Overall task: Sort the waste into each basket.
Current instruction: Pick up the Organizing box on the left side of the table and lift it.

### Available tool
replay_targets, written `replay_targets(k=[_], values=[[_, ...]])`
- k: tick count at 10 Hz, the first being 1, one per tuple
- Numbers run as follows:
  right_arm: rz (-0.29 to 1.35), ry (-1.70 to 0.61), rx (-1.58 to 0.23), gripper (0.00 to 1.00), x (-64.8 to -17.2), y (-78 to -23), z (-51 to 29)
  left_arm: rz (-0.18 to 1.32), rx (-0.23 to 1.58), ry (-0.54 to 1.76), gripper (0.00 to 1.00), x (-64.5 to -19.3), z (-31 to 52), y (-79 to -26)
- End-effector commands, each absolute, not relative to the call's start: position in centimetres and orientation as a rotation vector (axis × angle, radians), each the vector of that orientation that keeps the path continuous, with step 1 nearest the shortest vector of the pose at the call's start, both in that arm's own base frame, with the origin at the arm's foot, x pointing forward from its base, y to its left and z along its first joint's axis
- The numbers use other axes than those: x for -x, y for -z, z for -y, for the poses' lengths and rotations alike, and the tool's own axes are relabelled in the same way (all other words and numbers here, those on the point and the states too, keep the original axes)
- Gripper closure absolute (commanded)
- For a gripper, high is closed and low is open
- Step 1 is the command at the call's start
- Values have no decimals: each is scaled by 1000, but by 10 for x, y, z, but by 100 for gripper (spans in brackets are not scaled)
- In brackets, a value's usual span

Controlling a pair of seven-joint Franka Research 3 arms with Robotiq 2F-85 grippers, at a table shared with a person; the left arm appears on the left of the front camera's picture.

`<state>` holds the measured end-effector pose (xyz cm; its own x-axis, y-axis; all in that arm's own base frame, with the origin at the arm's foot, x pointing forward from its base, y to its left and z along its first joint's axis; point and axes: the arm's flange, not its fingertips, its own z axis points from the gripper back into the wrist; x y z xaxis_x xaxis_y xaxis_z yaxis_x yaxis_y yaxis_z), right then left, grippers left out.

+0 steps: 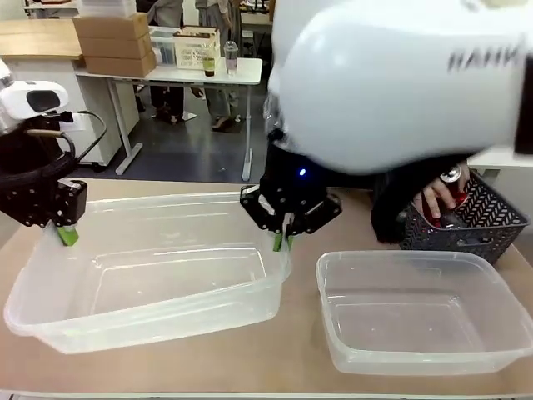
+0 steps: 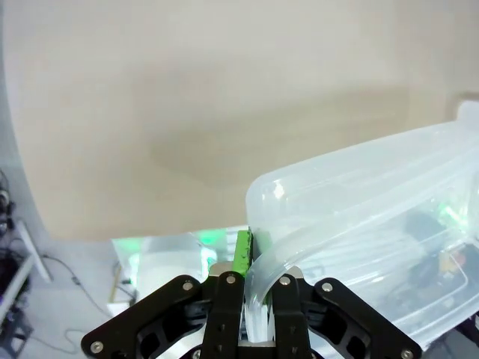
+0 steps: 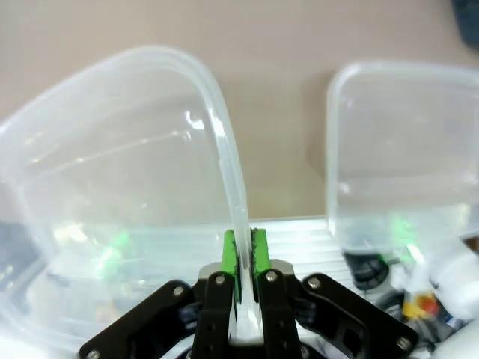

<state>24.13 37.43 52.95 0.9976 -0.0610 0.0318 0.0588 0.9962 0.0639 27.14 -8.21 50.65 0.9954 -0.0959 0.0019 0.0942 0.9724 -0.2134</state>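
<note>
Both grippers pinch the rim of the large tub (image 1: 150,275) above the counter (image 1: 291,358): left gripper (image 1: 67,233) at its left end, right gripper (image 1: 281,240) at its right. Its long axis runs between them. A second tub (image 1: 416,312) sits rightward; waste (image 1: 445,200) lies in a dark basket (image 1: 491,221) under a person's hand (image 1: 433,196).

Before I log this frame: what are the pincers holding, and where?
Both grip the large tub by its rim: left pincer at one end, right pincer at the other.
</note>
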Motion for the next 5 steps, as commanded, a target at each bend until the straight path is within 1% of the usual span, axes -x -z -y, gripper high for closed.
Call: replay_targets(k=[1, 4, 5], values=[[89, 79, -83, 100, -241, -512, -378, 11, 176, 132, 100, -285, 82, -498], [89, 79, -83, 100, -241, -512, -378, 11, 176, 132, 100, -285, 82, -498], [49, 45, -54, 91, -238, -519, -378, 4, 191, 108, 93, -279, 81, -501]])
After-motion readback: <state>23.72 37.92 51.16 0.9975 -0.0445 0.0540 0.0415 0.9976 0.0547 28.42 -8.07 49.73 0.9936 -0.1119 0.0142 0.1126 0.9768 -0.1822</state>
